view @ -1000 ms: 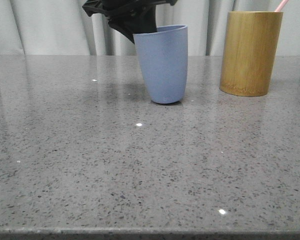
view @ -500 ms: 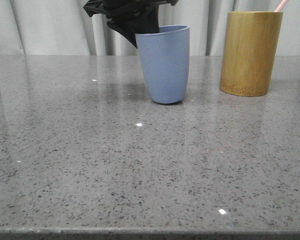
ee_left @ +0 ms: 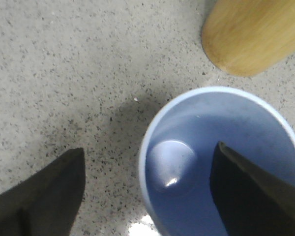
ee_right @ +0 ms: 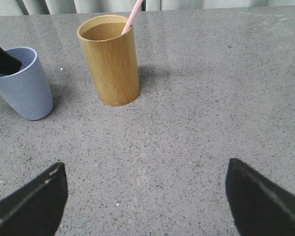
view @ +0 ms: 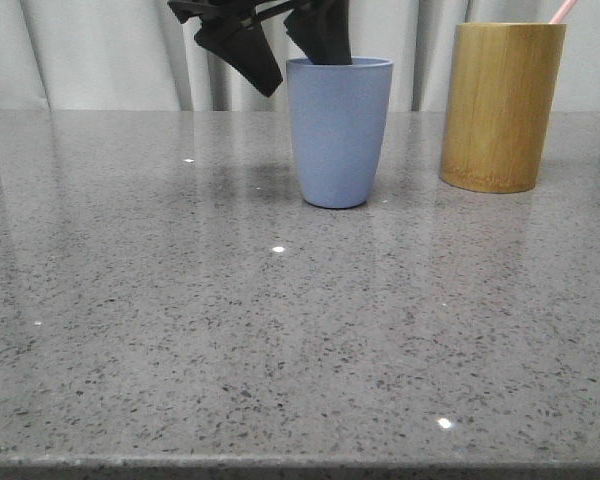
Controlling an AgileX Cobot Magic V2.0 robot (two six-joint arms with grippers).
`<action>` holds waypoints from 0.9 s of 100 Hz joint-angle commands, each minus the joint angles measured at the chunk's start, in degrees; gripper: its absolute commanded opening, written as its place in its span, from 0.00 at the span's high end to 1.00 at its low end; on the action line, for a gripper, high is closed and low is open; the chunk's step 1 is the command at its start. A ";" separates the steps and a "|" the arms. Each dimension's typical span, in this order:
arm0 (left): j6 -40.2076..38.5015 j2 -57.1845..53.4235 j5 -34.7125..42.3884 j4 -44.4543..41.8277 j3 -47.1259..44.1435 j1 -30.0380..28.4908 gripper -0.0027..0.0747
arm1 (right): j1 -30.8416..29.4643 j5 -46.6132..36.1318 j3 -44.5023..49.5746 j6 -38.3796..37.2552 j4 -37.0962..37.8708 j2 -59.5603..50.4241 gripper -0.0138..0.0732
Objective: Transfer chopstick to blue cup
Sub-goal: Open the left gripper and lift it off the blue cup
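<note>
The blue cup stands upright on the grey table; it looks empty inside in the left wrist view. My left gripper is open over its rim, with one finger inside the cup and the other outside on its left. A pale pink chopstick pokes out of the bamboo holder to the right of the cup; only its upper end shows. My right gripper is open and empty above bare table, some way from the holder and the cup.
The speckled grey stone table reaches to the front edge. Grey curtains hang behind it. The bamboo holder stands close to the cup, with a small gap between them.
The blue cup was tilted in my left gripper's hold; it now stands upright, a little further right. The left jaws have opened and let go of its rim.
</note>
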State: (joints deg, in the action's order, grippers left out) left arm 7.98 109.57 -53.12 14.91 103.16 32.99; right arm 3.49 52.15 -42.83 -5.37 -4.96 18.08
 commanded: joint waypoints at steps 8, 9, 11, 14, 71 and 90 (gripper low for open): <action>-1.66 -4.78 1.74 1.33 2.01 0.33 0.29 | -0.26 -4.52 -1.80 0.26 -0.22 1.19 0.10; -1.83 -4.77 1.74 1.33 2.01 0.33 0.29 | -0.26 -4.52 -1.80 0.26 -0.22 1.19 0.10; -1.81 -5.12 1.74 1.33 2.01 0.33 0.29 | -0.26 -4.52 -1.80 0.26 -0.22 1.19 0.10; -1.91 -5.52 1.74 1.33 2.01 0.33 0.29 | -0.26 -4.52 -1.80 0.26 -0.22 1.19 0.10; -6.85 -20.58 1.92 -10.58 -3.56 0.33 0.29 | -0.26 -4.47 -1.80 0.26 -0.22 1.19 0.10; -8.54 -30.26 6.06 -12.97 -15.81 -2.35 0.29 | -0.26 -4.47 -1.80 0.26 -0.22 1.19 0.10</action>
State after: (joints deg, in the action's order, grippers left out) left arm 0.84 85.79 -52.65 2.56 90.83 31.88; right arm 3.49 52.15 -42.83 -5.37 -4.99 18.08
